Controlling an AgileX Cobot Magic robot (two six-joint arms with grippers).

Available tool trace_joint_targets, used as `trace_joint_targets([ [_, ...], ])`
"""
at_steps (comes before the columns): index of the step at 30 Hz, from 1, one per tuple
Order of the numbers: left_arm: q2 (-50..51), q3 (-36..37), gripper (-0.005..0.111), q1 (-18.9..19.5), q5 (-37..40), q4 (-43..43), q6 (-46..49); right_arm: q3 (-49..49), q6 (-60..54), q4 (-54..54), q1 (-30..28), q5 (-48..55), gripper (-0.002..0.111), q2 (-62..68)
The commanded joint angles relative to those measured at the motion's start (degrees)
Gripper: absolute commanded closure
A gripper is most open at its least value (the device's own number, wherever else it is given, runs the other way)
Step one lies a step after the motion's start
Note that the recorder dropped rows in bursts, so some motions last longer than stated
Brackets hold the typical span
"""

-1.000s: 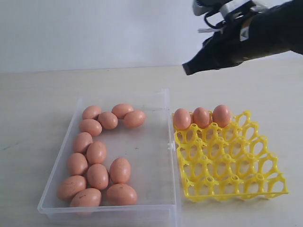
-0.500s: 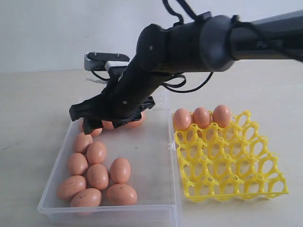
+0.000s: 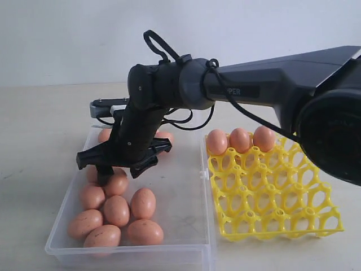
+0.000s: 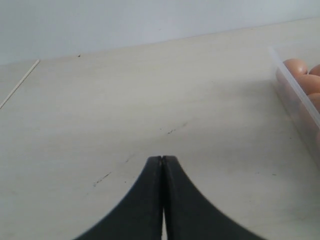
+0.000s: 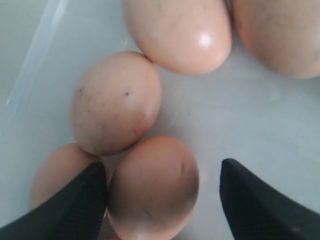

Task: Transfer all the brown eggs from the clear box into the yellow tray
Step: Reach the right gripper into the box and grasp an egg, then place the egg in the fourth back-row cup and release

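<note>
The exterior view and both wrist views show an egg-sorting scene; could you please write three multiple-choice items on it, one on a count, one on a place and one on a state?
1. How many smooth orange-brown eggs sit in the bright yellow plastic egg tray?
A. one
B. three
C. six

2. Where is the right claw?
A. over the tray
B. over the shallow clear plastic box
C. over neither

3. How is the left claw?
A. shut
B. wide open
C. gripping an egg

Answers: B, three eggs stand along one edge row of the tray; B, it straddles an egg lying in the box; A, it is closed tight with nothing between.
</note>
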Motion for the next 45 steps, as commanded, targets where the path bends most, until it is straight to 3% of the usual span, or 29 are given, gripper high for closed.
trace_joint_targets([
  [1,-0.3,-0.2,0.107,-0.3,-0.5,-0.1,-0.3,-0.8,-1.9,-0.8,0.2,-0.5,0.062,0.8],
  [3,-0.3,-0.2,0.107,-0.3,-0.5,-0.1,-0.3,-0.8,-1.9,-2.8,0.2,-0.6,0.100,0.0],
  [4,-0.3,-0.2,0.107,-0.3,-0.5,-0.1,-0.3,-0.8,-1.9,-4.2,0.2,-0.9,0.107,-0.5],
  [9,-0.3,-0.2,0.107,-0.3,-0.5,-0.1,-0.3,7.3,-2.3,-13.1,-0.6,-11.7,0.108,-7.8],
  [15,-0.3,-0.2,0.107,-0.3,-0.5,-0.1,-0.3,34.2,-2.3,-18.3,-6.1,-45.6,0.108,-25.9],
  [21,-0.3,-0.2,0.107,-0.3,-0.5,-0.1,-0.3,56.4,-8.1,-17.9,-15.7,-67.0,0.108,-38.8],
  [27,-0.3,-0.2,0.107,-0.3,-0.5,-0.1,-0.3,64.4,-11.3,-17.9,-25.3,-70.5,0.108,-41.4],
  [34,-0.3,-0.2,0.107,-0.3,-0.5,-0.1,-0.3,64.9,-9.1,-17.9,-31.2,-71.6,0.108,-40.2],
  [45,-0.3,-0.2,0.107,-0.3,-0.5,-0.1,-0.3,64.9,-4.7,-17.9,-33.3,-75.1,0.108,-33.4],
])
